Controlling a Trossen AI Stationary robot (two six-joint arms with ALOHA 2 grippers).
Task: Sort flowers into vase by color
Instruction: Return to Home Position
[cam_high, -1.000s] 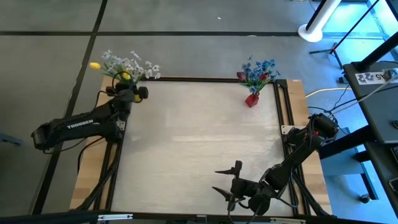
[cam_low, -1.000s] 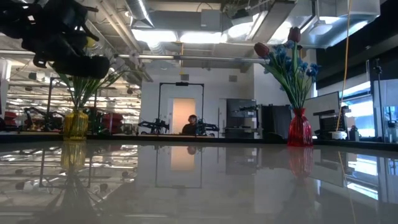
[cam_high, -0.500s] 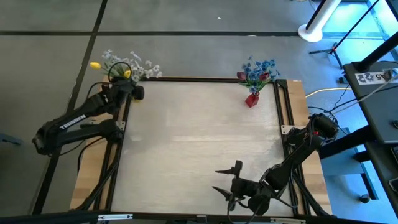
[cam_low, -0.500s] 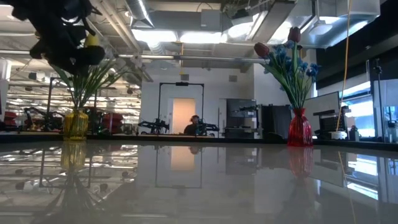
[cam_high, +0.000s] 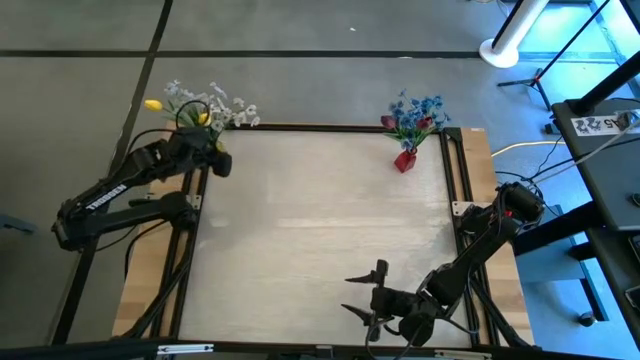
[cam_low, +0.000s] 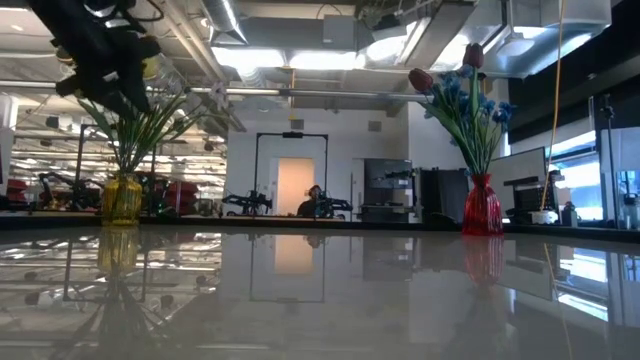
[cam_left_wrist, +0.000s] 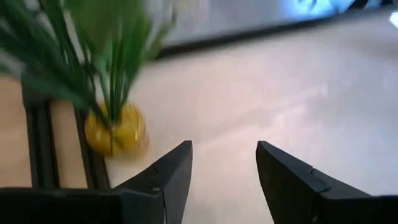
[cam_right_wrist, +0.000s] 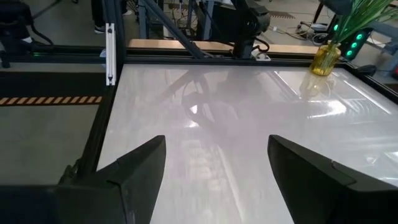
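Flowers (cam_high: 205, 105) all stand at the table's (cam_high: 320, 230) far edge. Yellow tulips (cam_high: 152, 104) and white sprays (cam_high: 225, 105) are in the yellow vase (cam_low: 121, 200); blue clusters (cam_high: 412, 112) and dark red tulips (cam_low: 421, 79) are in the red vase (cam_low: 482, 207). My left gripper (cam_left_wrist: 224, 149) hangs just beside the yellow vase, fingers apart and empty. A careless pull-back could snag the stems (cam_left_wrist: 118, 74) and tip it. The right gripper (cam_right_wrist: 217, 140), spread and empty, waits at the near edge. I count two vases, two yellow heads and, I think, two red. The sprays and clusters are too tangled to count.
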